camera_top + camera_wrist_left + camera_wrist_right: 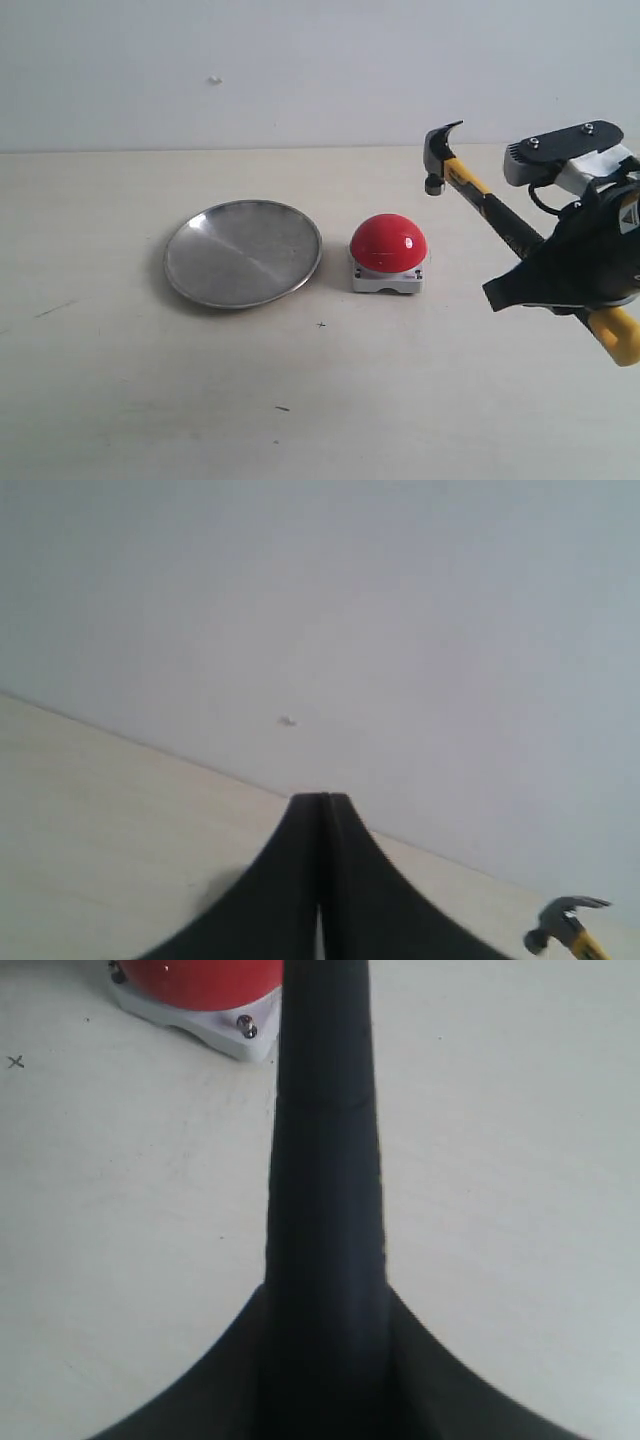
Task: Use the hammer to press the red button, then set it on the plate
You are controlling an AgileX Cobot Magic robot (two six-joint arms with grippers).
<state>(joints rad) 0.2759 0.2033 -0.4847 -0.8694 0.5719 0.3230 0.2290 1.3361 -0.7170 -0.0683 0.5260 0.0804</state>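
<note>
The hammer (478, 198) is lifted off the table, its dark head up and to the right of the red button (389, 243), not touching it. My right gripper (545, 275) is shut on the hammer's black handle (325, 1160); the yellow end sticks out behind it. The button's grey base (215, 1025) shows beside the handle in the right wrist view. The silver plate (243, 252) lies left of the button, empty. My left gripper (323, 805) is shut with nothing in it; the exterior view does not show it. The hammer head (562, 923) shows far off in the left wrist view.
Everything rests on a pale wooden table (320, 400) that meets a plain white wall (300, 70) at the back. A few small dark marks (321, 324) dot the table in front of the button and plate.
</note>
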